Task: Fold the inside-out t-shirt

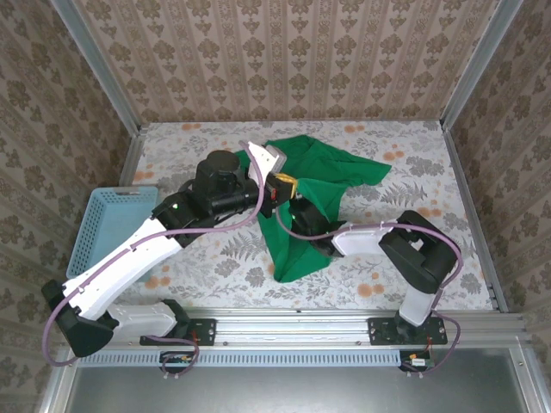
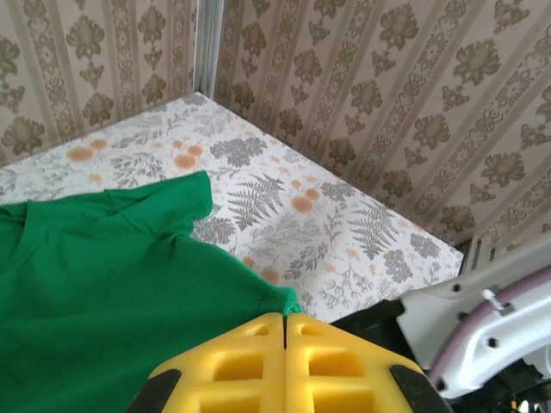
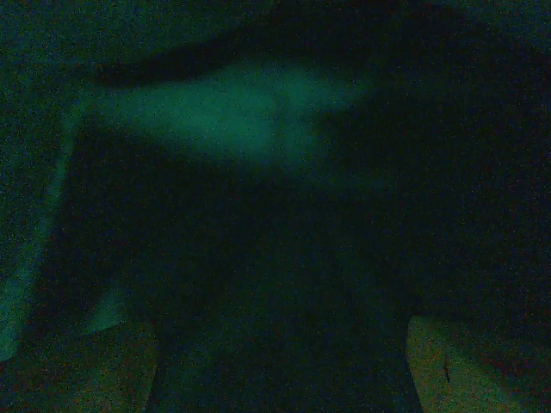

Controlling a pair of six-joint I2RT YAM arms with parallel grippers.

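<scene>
The bright green t-shirt (image 1: pixel 320 176) lies bunched in the middle of the table, one part spread toward the back right and a strip trailing to the front (image 1: pixel 293 258). My left gripper (image 1: pixel 281 184) hovers over it. In the left wrist view its yellow pads (image 2: pixel 250 366) are pressed together, shut on a corner of the t-shirt (image 2: pixel 103 284). My right arm's wrist (image 1: pixel 308 227) runs into the cloth from the right, and its fingers are buried under the folds. The right wrist view is dark, with dim green cloth (image 3: pixel 232 120) close over the camera.
A light-blue plastic basket (image 1: pixel 116 225) stands at the left edge of the table. Patterned walls with metal posts close the table in at the back and sides. A metal rail (image 1: pixel 293 320) runs along the near edge.
</scene>
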